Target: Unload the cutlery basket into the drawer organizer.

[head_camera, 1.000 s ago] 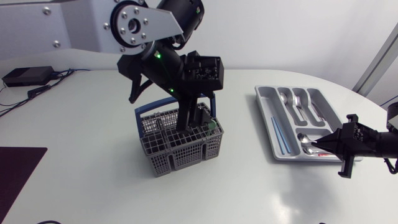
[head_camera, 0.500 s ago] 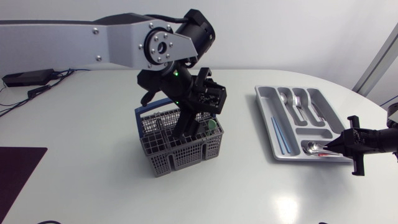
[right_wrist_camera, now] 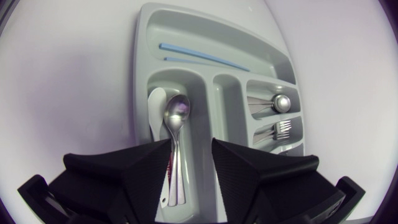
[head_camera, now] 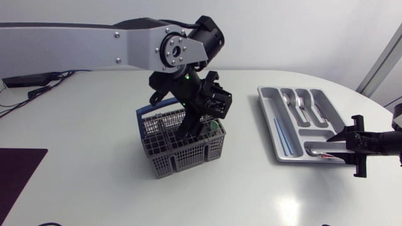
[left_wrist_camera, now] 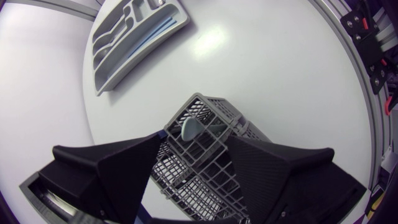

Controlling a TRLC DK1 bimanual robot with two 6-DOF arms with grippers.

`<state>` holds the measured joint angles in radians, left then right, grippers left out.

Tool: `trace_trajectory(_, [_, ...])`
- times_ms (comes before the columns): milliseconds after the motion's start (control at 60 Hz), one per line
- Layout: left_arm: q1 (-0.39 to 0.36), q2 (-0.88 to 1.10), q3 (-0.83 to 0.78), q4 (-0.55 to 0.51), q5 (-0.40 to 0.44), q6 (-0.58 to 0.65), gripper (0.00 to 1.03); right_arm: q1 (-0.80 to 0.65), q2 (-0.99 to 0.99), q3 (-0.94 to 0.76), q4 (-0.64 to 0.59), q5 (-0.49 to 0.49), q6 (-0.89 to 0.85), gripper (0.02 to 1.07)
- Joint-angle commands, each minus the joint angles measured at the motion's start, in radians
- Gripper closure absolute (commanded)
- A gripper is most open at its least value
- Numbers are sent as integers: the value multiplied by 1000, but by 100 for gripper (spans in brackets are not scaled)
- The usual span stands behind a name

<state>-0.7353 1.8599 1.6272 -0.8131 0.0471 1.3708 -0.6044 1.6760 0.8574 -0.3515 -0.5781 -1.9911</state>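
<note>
The grey cutlery basket (head_camera: 182,143) with its blue handle stands mid-table. My left gripper (head_camera: 192,125) hangs over it, pointing down, fingers spread open. Seen from the left wrist, that gripper (left_wrist_camera: 196,146) straddles the basket (left_wrist_camera: 208,109), where a grey-green utensil head (left_wrist_camera: 191,129) sticks up. The grey drawer organizer (head_camera: 269,107) lies to the right. At its near end is my right gripper (head_camera: 331,145), open. In the right wrist view a metal spoon (right_wrist_camera: 178,111) lies in the organizer (right_wrist_camera: 142,74) between the open fingers of the gripper (right_wrist_camera: 189,148), beside a white spoon (right_wrist_camera: 157,107).
Blue sticks (right_wrist_camera: 205,56) fill the organizer's long compartment, and spoons (right_wrist_camera: 280,102) and forks (right_wrist_camera: 281,129) lie in the far ones. A black box with cables (head_camera: 26,76) sits far left. A dark mat (head_camera: 17,168) covers the near left corner.
My right gripper has opened and the metal spoon now lies loose in the organizer's near compartment. My left arm has swung a little to the right over the basket.
</note>
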Motion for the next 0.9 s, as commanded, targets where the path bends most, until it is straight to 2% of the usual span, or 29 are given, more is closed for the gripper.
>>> trace_trajectory(0, [-15,42,60,-24,-12,40,31,18,-88,-61,6,-20,25,37])
trace_trajectory(50, [-19,51,79,-43,-13,40,35,28,-134,-97,6,-29,29,37])
trace_trajectory(350, [-41,119,166,-113,-78,53,39,107,-371,-264,-12,-85,115,37])
trace_trajectory(400, [-46,128,175,-120,-90,51,39,124,-409,-285,-12,-95,153,37])
trace_trajectory(567, [-55,154,183,-129,-107,48,48,207,-558,-365,-4,-114,273,34])
trace_trajectory(650, [-59,160,184,-129,-110,43,49,256,-624,-400,-1,-114,328,34])
trace_trajectory(883, [-64,171,181,-129,-119,27,72,350,-766,-460,6,-112,443,32])
